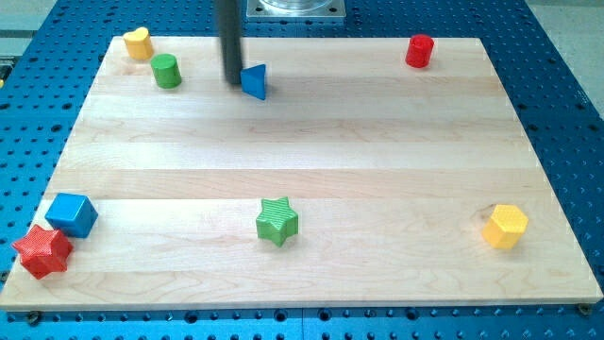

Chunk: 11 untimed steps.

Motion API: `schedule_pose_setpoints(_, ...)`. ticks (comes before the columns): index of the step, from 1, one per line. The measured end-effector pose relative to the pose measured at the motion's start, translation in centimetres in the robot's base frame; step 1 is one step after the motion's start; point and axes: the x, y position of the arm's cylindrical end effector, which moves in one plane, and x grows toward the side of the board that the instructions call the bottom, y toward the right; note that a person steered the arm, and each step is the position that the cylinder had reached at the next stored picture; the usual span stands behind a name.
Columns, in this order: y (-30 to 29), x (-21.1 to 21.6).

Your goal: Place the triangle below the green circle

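A blue triangle block (254, 81) lies near the view's top, left of centre, on the wooden board (311, 161). A green circle block (167, 71) stands further to the view's left at about the same height. My tip (231, 79) is the lower end of the dark rod, just left of the triangle and close to touching it, between the triangle and the green circle.
A yellow heart block (139, 43) sits at the top left corner. A red cylinder (419, 51) is at the top right. A green star (276, 221) is at bottom centre, a yellow hexagon (505, 226) bottom right, a blue cube (73, 214) and red star (42, 250) bottom left.
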Motion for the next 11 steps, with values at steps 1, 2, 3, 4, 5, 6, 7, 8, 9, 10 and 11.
schedule_pose_setpoints(1,0.9,-0.7)
schedule_pose_setpoints(2,1.9,-3.2)
schedule_pose_setpoints(3,4.4,-7.0)
schedule_pose_setpoints(4,14.0,-7.2)
schedule_pose_setpoints(5,8.8,-4.3)
schedule_pose_setpoints(6,4.2,0.0)
schedule_pose_setpoints(7,6.9,-0.6)
schedule_pose_setpoints(8,13.2,-0.2)
schedule_pose_setpoints(9,5.4,4.6)
schedule_pose_setpoints(10,1.3,5.6)
schedule_pose_setpoints(11,2.5,2.8)
